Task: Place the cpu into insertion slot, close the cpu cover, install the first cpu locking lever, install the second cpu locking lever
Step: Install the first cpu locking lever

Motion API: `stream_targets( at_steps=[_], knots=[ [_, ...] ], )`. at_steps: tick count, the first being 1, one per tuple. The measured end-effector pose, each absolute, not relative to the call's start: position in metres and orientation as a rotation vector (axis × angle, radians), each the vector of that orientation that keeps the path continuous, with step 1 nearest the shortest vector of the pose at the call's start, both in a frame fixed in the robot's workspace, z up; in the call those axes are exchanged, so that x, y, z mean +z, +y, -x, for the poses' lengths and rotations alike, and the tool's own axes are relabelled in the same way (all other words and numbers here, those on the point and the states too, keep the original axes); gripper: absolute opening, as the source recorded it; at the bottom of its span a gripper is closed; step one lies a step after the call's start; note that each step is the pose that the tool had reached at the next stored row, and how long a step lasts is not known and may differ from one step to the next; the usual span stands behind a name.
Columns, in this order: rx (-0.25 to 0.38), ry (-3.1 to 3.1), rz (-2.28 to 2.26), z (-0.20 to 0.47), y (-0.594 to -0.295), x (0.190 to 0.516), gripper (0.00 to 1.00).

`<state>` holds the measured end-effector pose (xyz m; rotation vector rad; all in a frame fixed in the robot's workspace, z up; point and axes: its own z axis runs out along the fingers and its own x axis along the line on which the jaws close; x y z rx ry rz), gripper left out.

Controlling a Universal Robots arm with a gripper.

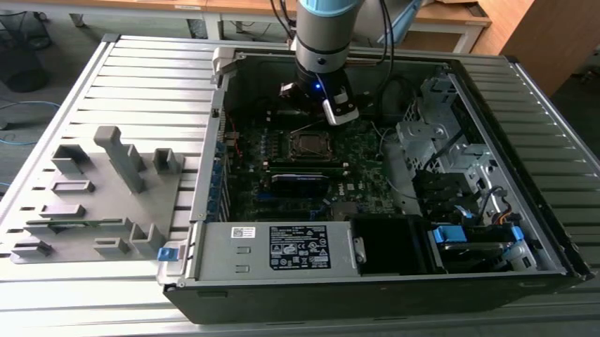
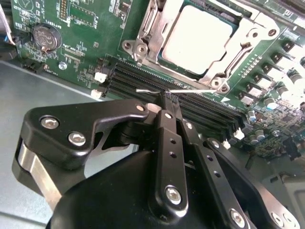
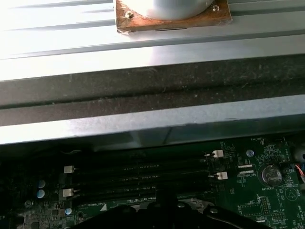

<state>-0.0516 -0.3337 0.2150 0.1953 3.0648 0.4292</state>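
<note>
1. A slatted metal table [image 1: 140, 77] carries an open computer case [image 1: 375, 295]; a grey tray [image 1: 94, 203] of blocks lies on the exterior view's left, with wooden desks [image 1: 244, 8] behind.
2. The arm reaches down into the case over the green board [image 2: 86, 52].
3. The cpu [image 2: 198, 38] sits in the insertion slot [image 1: 308, 144], with the cpu cover [image 2: 243, 47] lying flat around it.
4. The gripper [image 2: 169, 99] has its fingers drawn together, tips at a thin silver lever [image 2: 195, 89] just beside the cover; whether they pinch it, I cannot tell.
</note>
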Motion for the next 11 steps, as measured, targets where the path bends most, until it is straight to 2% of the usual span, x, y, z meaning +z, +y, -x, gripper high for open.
stream_targets(
  at_steps=[11],
  knots=[
    [0.429,3.065,-0.195,0.0514,-0.3337,0.2120,0.11]
  ],
)
